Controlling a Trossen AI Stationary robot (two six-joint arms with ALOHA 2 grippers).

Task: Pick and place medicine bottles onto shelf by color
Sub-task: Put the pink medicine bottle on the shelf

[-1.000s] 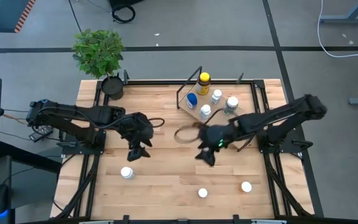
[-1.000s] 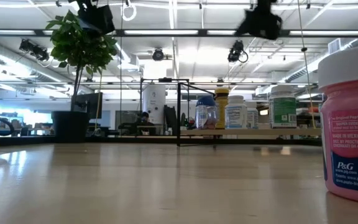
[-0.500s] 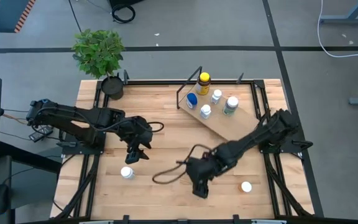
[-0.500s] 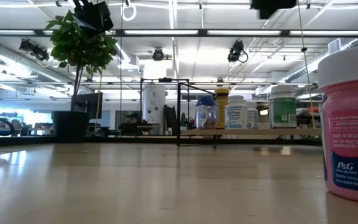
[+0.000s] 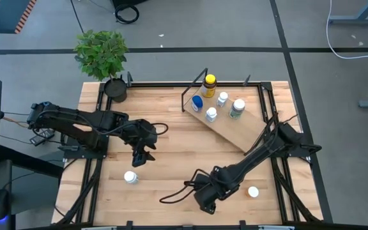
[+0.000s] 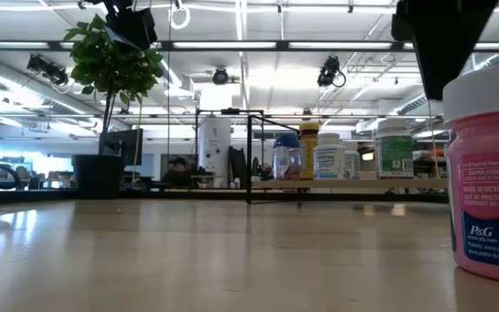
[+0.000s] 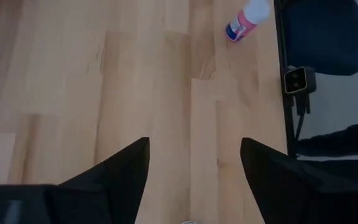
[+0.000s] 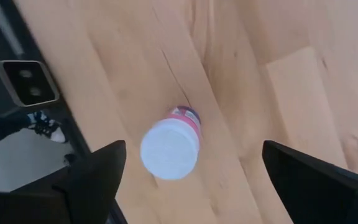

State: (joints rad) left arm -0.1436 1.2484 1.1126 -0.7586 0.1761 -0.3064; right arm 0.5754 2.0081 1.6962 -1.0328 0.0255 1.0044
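The right gripper point(image 5: 204, 199) is held low over the table's near edge, its jaws spread wide. Between them, seen from the right wrist, a pink bottle point(image 8: 171, 147) with a white cap stands upright on bare planks, apart from both fingers, with the table's black edge rail point(image 8: 17, 37) just beside it. Open wood is seen on the other sides.

The left gripper point(image 5: 140, 157) is held above the table point(image 5: 171, 147), jaws also parted and empty, a white-capped bottle point(image 5: 130, 177) just beyond them. Five bottles are seen on the shelf point(image 5: 235, 131).
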